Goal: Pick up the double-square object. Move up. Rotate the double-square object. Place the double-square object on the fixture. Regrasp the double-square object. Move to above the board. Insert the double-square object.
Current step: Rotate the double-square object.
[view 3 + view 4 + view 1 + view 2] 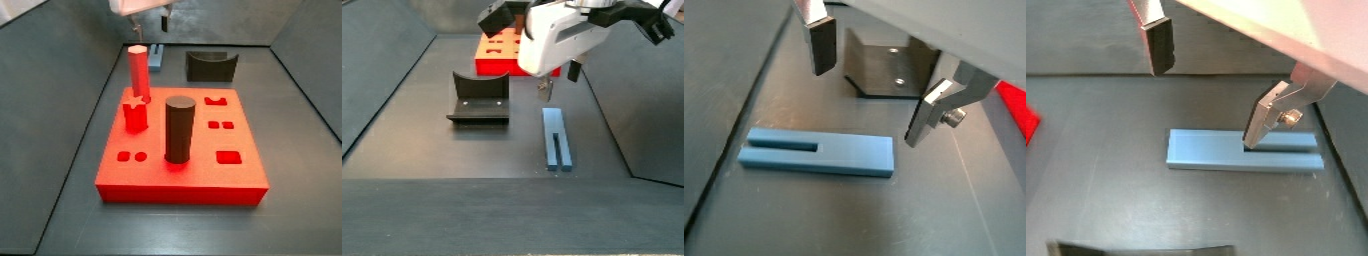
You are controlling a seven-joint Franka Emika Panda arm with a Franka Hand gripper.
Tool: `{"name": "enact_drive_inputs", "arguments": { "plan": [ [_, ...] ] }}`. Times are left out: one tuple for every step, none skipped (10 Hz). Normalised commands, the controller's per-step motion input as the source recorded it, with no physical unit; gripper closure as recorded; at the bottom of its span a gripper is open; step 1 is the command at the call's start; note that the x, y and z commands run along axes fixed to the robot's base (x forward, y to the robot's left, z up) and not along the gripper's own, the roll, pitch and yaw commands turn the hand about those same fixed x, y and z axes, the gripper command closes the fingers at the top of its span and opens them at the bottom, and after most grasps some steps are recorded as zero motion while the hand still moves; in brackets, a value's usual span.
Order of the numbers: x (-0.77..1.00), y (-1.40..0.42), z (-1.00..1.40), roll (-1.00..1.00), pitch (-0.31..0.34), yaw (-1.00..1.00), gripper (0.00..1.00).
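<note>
- The blue bar (556, 138) lies flat on the dark floor (422, 130), nearest the camera in a side view, with its long slot showing in a wrist view (818, 153).
- The claw (1207, 88) hangs well above the bar, spread wide and holding nothing; its fingers (819, 46) are not yet on either side of the bar.
- The fixture (478, 98) stands beside the bar, apart from it.
- The red board (181, 150) sits beyond, carrying a tall red peg (139, 70) and a dark cylinder (179, 128).

Gripper (559, 84) hovers above the flat-lying double-square object (556, 138).
</note>
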Motion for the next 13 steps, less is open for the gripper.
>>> {"name": "enact_drive_inputs", "arguments": {
  "plan": [
    [0.02, 0.00, -0.04, 0.00, 0.002, 1.00, 0.00],
    [0.02, 0.00, -0.04, 0.00, 0.002, 1.00, 0.00],
    [0.02, 0.00, -0.04, 0.00, 0.002, 1.00, 0.00],
    [0.02, 0.00, -0.04, 0.00, 0.002, 1.00, 0.00],
    [0.02, 0.00, -0.04, 0.00, 0.002, 1.00, 0.00],
    [0.02, 0.00, -0.04, 0.00, 0.002, 1.00, 0.00],
    [0.02, 0.00, -0.04, 0.00, 0.002, 1.00, 0.00],
    [0.02, 0.00, -0.04, 0.00, 0.002, 1.00, 0.00],
    [0.02, 0.00, -0.04, 0.00, 0.002, 1.00, 0.00],
    [0.02, 0.00, -0.04, 0.00, 0.002, 1.00, 0.00],
    [0.02, 0.00, -0.04, 0.00, 0.002, 1.00, 0.00],
    [0.02, 0.00, -0.04, 0.00, 0.003, 1.00, 0.00],
    [0.02, 0.00, -0.04, 0.00, 0.003, 1.00, 0.00]
  ]
}}
